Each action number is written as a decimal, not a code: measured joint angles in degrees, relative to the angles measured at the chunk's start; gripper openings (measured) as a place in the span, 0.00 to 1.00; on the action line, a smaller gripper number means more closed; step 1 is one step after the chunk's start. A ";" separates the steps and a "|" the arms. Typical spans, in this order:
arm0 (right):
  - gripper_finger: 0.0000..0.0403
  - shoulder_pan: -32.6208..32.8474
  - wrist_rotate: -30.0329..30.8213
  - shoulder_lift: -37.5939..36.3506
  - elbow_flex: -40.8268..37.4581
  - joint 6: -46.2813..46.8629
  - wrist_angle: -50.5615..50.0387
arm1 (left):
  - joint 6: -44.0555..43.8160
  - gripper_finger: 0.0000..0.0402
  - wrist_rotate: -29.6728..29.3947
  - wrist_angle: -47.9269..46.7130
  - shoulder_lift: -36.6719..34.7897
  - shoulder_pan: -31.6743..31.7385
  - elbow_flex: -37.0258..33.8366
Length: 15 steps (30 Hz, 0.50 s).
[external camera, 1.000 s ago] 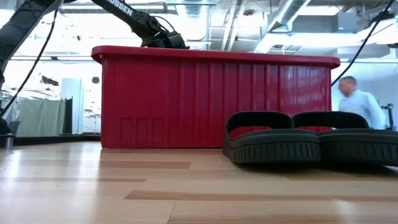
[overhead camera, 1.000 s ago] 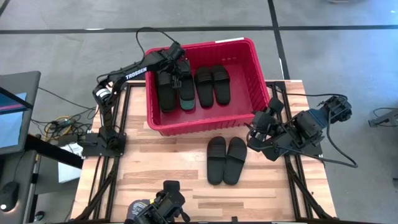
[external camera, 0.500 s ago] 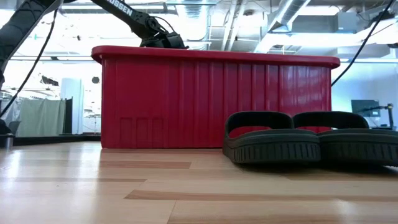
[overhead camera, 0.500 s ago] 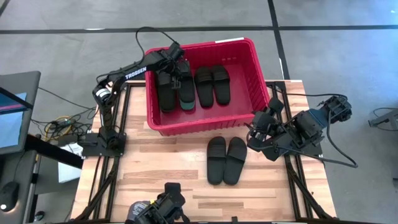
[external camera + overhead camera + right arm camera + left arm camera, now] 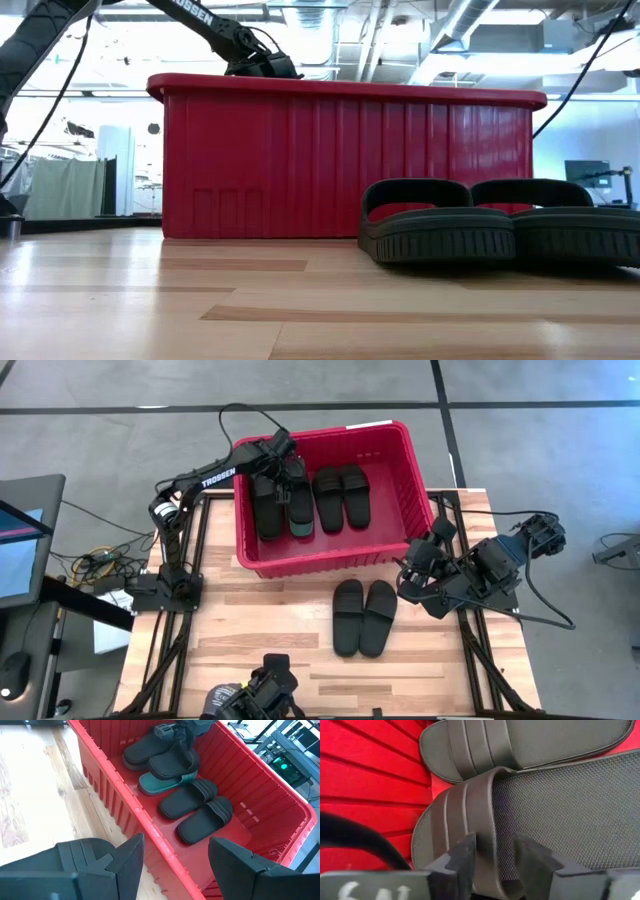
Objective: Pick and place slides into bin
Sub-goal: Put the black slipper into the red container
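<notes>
Looks like my robotics lab / open industrial workspace, not a home. Grey concrete floor [image 5: 560,450] with dark tape lines [image 5: 300,405] marking out the cell. My arms sit on a butcher-block wooden table [image 5: 290,620] with black metal frame legs [image 5: 170,580], cables [image 5: 90,560] trailing off the left side. A monitor [image 5: 15,555] and a mouse [image 5: 12,672] on a desk at far left of the table. Low view shows exposed ceiling ductwork [image 5: 470,25] and bright overhead lights, white walls, open floor behind. More equipment with a green indicator light [image 5: 283,767] on racks beyond the red bin [image 5: 125,795].
</notes>
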 joint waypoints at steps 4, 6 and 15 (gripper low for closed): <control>0.51 0.00 0.00 0.00 0.00 0.00 0.00 | -0.35 0.32 -0.19 0.00 0.00 -0.16 0.00; 0.51 0.00 0.00 0.00 0.00 0.00 0.00 | -0.42 0.33 -0.29 0.02 0.00 -0.32 0.00; 0.51 0.00 0.00 0.02 0.00 0.00 0.00 | -0.44 0.34 -0.64 0.02 0.00 -0.84 0.00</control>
